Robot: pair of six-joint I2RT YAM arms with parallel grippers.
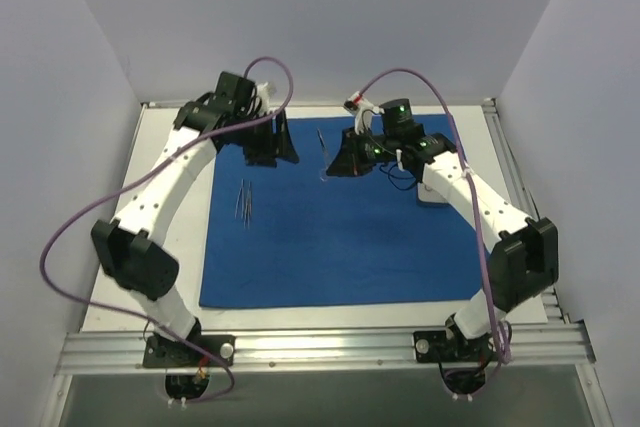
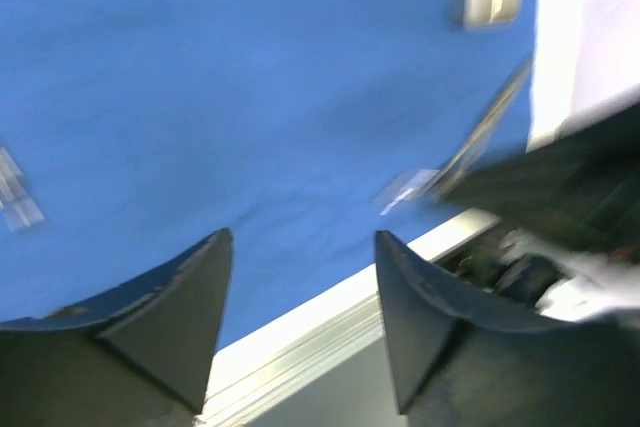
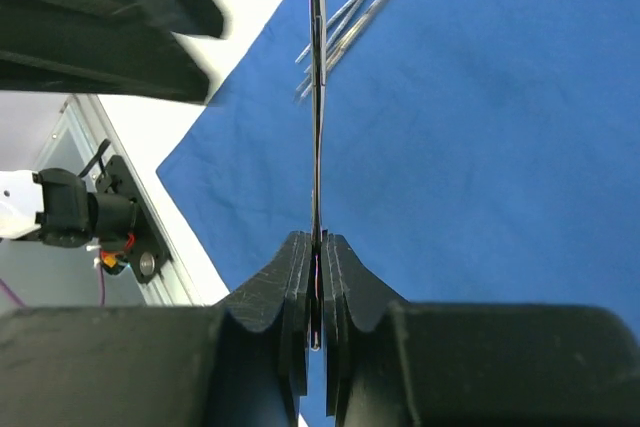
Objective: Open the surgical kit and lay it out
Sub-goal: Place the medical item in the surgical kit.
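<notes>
The surgical kit's royal-blue cloth [image 1: 340, 247] lies spread flat on the table. A few thin silver instruments [image 1: 245, 201] lie together on its left part and also show in the right wrist view [image 3: 345, 22]. My right gripper [image 1: 335, 165] hangs over the cloth's far middle, shut [image 3: 318, 247] on another thin silver instrument [image 3: 317, 97], which sticks out straight ahead, seen edge-on. My left gripper [image 1: 275, 152] hovers over the cloth's far left corner. Its jaws [image 2: 303, 247] stand open with nothing between them. That instrument [image 2: 480, 132] shows blurred in the left wrist view.
The white table [image 1: 170, 247] borders the cloth, with aluminium rails [image 1: 320, 347] along the near edge. A small white object [image 1: 432, 197] sits under the right arm at the cloth's right side. Purple cables [image 1: 60, 247] loop off both arms. Grey walls enclose three sides.
</notes>
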